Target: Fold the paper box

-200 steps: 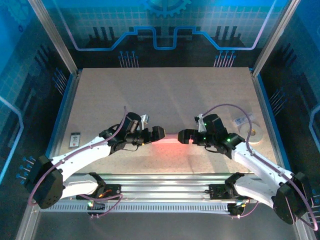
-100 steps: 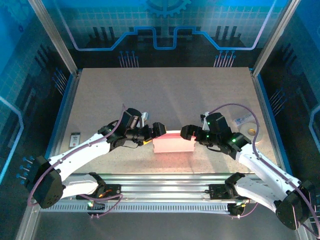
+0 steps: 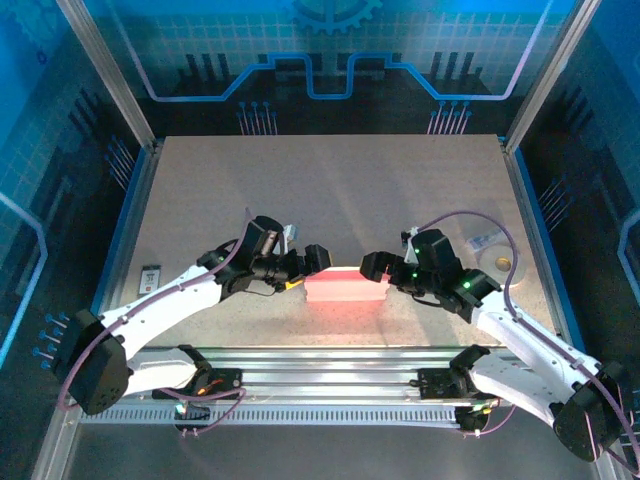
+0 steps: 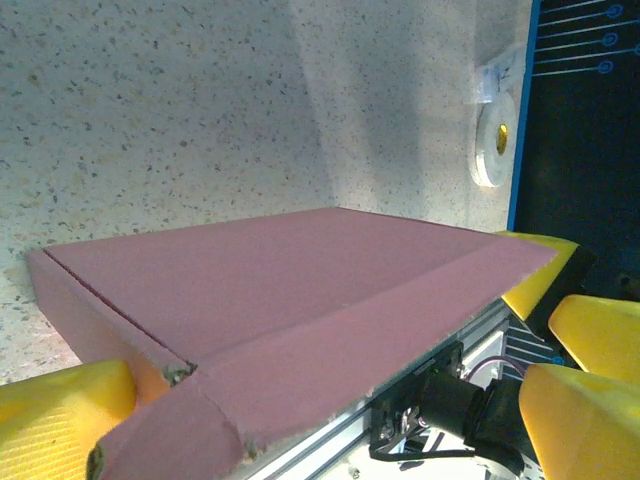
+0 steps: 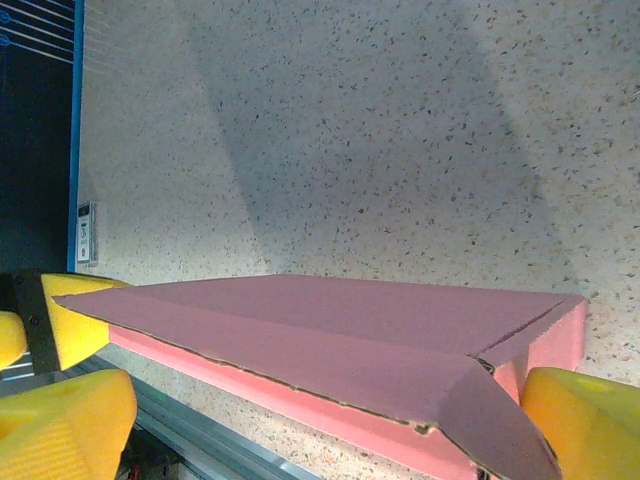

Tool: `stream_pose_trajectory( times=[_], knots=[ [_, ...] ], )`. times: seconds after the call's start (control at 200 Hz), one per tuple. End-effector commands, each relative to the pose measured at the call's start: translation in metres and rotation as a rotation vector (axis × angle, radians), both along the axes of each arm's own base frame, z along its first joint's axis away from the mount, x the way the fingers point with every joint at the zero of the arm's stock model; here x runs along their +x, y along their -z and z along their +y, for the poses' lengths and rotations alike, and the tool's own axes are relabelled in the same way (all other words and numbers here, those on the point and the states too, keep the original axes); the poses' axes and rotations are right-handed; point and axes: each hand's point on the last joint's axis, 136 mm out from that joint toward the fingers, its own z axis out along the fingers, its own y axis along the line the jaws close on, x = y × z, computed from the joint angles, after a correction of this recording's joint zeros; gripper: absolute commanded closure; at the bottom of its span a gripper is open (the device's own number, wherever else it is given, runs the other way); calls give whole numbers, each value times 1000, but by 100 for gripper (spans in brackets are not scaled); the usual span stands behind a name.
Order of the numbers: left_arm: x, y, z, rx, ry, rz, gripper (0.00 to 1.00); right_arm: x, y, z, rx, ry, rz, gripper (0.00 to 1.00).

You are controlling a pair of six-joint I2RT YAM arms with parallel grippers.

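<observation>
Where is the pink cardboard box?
In the top view, the pink cardboard box sits near the front edge of the table, centred between the left gripper and right gripper.

top looks down; 2 wrist views share paper box (image 4: 300, 280) closely

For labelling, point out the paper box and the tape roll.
paper box (image 3: 345, 283): top external view, middle of its top face.
tape roll (image 4: 486, 160): left wrist view, its white side face.

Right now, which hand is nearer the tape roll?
The right hand: the tape roll lies past its end of the box, while the left hand sits at the box's opposite end.
</observation>
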Motion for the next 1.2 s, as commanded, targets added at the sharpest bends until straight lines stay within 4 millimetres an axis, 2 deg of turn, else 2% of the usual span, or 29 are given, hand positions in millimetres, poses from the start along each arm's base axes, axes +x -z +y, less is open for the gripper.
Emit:
stream_pose_trajectory(
  times=[0.0, 0.115, 0.35, 0.515, 0.695, 0.821, 1.026, 1.196],
  knots=[
    [4, 2, 0, 6, 16, -3, 1, -2, 6, 2, -2, 3, 11, 0],
    [5, 6, 1, 13, 12, 2, 1, -2, 7, 2, -2, 4, 6, 0],
    [5, -1, 5, 30, 21, -23, 1, -3, -1, -4, -37, -5, -26, 0],
    [4, -19, 15, 56, 41, -108, 1, -6, -12, -11, -93, -53, -82, 0],
    [-6, -33, 30, 167, 136, -208, 3, -11, -31, -21, -170, -151, -154, 1],
    [-14, -38, 32, 214, 245, -269, 7, -16, -39, -25, -233, -237, -189, 12],
    [-14, -34, 33, 299, 378, -324, 18, -14, -36, -29, -325, -315, -205, 45],
    [-6, -24, 33, 358, 413, -323, 30, -9, -28, -31, -375, -341, -202, 51]
  ],
)
